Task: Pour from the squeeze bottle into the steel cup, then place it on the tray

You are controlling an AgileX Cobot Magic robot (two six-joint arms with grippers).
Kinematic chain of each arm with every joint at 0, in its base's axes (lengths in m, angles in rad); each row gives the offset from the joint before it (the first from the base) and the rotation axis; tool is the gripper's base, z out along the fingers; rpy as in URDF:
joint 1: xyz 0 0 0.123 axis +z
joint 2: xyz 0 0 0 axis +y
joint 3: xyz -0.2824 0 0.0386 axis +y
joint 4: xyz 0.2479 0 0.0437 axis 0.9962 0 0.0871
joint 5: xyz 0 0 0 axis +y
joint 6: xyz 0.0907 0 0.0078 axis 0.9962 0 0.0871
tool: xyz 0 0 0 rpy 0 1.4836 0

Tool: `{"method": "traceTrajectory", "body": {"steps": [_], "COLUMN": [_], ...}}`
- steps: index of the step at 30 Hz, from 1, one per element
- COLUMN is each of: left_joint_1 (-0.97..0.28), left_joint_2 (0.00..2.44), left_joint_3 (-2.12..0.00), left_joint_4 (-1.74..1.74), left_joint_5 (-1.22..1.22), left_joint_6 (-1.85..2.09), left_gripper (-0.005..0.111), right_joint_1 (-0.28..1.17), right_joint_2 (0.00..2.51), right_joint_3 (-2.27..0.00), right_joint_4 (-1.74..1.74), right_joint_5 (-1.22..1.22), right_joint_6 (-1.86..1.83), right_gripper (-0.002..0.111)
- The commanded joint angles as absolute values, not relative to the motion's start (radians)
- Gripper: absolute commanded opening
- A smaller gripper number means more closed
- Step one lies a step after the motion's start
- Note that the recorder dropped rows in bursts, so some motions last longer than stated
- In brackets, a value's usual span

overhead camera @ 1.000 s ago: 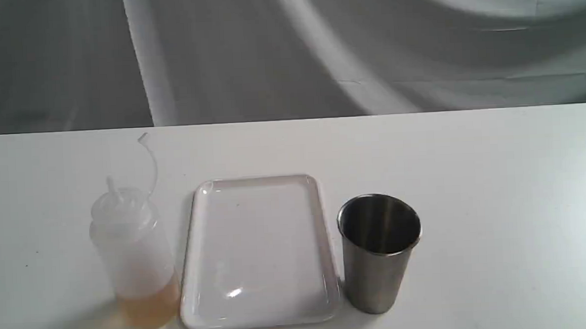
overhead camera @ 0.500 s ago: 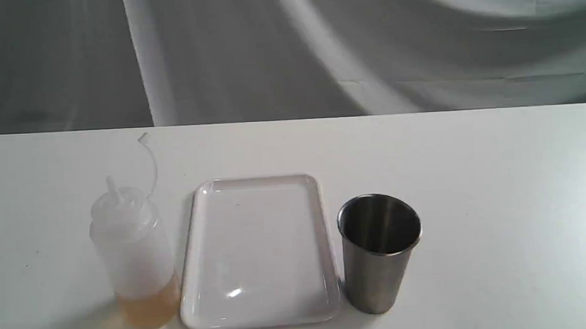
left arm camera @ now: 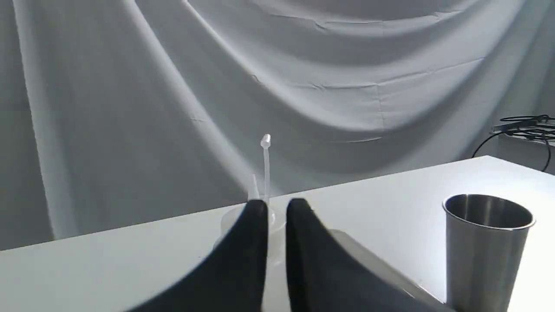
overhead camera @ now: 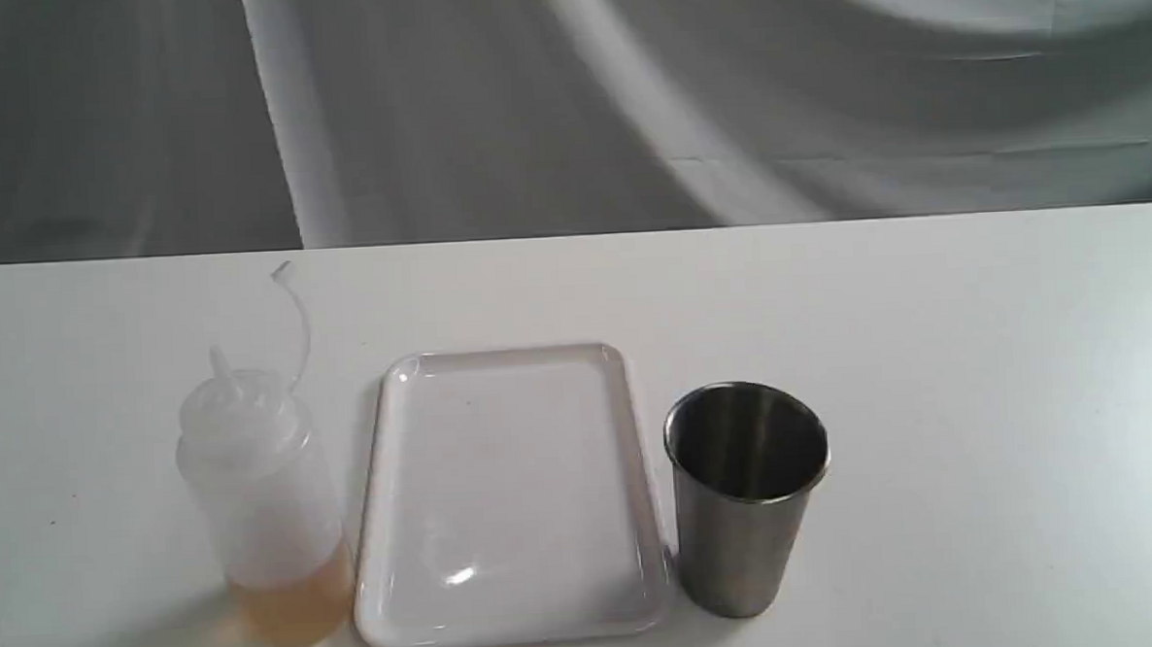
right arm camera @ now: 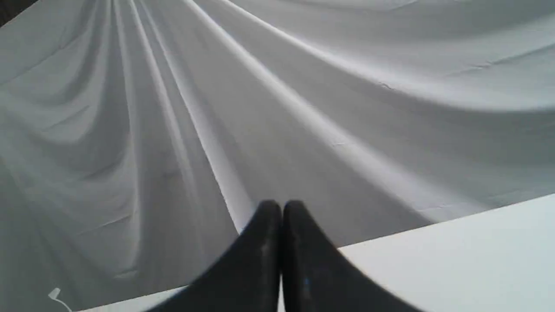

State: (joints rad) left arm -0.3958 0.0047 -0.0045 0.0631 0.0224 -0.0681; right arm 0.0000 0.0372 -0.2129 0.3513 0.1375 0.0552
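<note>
Three items sit in a row on the tabletop [overhead camera: 976, 345]: bottle [overhead camera: 263, 493] upright at left with amber liquid low inside, tray [overhead camera: 504, 354] just beside it, cup [overhead camera: 745, 530] upright just right of the tray. Both empty: left gripper [left arm camera: 276, 208] slightly parted, right gripper [right arm camera: 282, 208] pressed together.

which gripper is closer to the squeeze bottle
Left. The left gripper points straight at the squeeze bottle, just ahead of it. The right gripper is aimed elsewhere; only the bottle's cap tip shows in its view.
</note>
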Motion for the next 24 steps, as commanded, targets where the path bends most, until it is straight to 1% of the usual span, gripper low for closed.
{"method": "traceTrajectory", "body": {"steps": [1,5,10,14,18,21,24], "left_joint_1": [-0.394,-0.394,-0.394,-0.394,-0.394,-0.394,-0.394], "left_joint_2": [0.0,0.0,0.0,0.0,0.0,0.0,0.0], "left_joint_3": [0.0,0.0,0.0,0.0,0.0,0.0,0.0], "left_joint_4": [0.067,0.067,0.067,0.067,0.067,0.067,0.067], "left_joint_5": [0.012,0.012,0.012,0.012,0.012,0.012,0.012], "left_joint_6": [-0.068,-0.068,-0.068,-0.068,-0.068,-0.068,-0.068], "left_gripper": [0.008,0.008,0.008,0.008,0.008,0.008,0.008], "right_joint_1": [0.0,0.001,0.001,0.006,0.095,0.207,0.306], "right_joint_2": [0.166,0.381,0.691,0.871,1.005,1.068,1.127], "right_joint_3": [-0.376,-0.577,-0.864,-1.03,-1.13,-1.149,-1.153], "right_joint_4": [0.306,0.365,0.713,0.911,0.851,0.747,0.615], "right_joint_5": [0.269,0.393,0.565,0.638,0.581,0.476,0.426], "right_joint_6": [-0.009,-0.163,-0.519,-0.713,-0.722,-0.713,-0.606], "right_gripper": [0.0,0.0,0.0,0.0,0.0,0.0,0.0]}}
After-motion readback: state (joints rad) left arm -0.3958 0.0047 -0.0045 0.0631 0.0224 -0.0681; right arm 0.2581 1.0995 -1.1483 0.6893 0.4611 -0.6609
